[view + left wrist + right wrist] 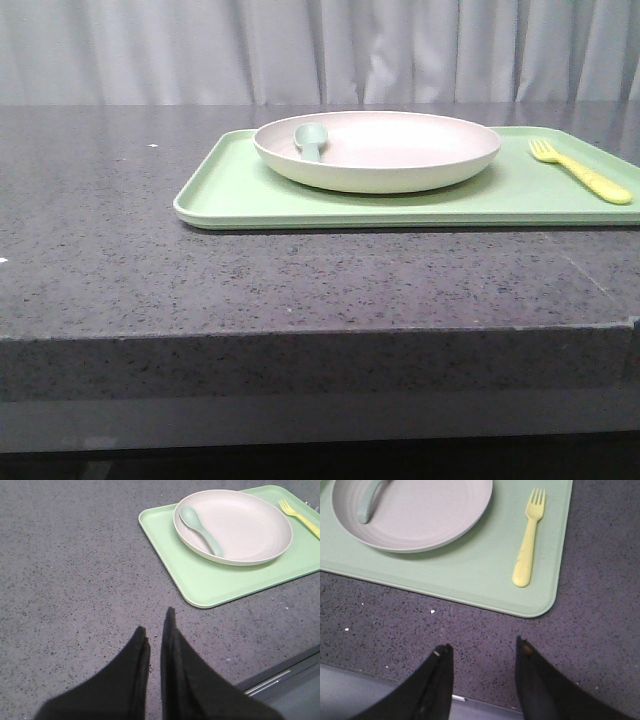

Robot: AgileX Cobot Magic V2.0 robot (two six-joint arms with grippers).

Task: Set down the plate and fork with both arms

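From my seat the placing looked done: the plate (378,150) sat on the green tray (230,190), and the fork (581,172) lay flat on the tray at the plate's three o'clock in the front view, apart from its rim, tines pointing to about ten. A grey-green spoon (310,140) rested inside the plate near its nine o'clock edge. My left claw (155,625) hung over bare counter (150,270), fingers nearly together, holding nothing; my right claw (482,647) was well open and empty, short of the tray's corner. I judged the next move was only to draw both arms clear. The plate was round, shallow, matte cream with a raised rim; the fork pale-yellow plastic; the counter dark speckled stone.
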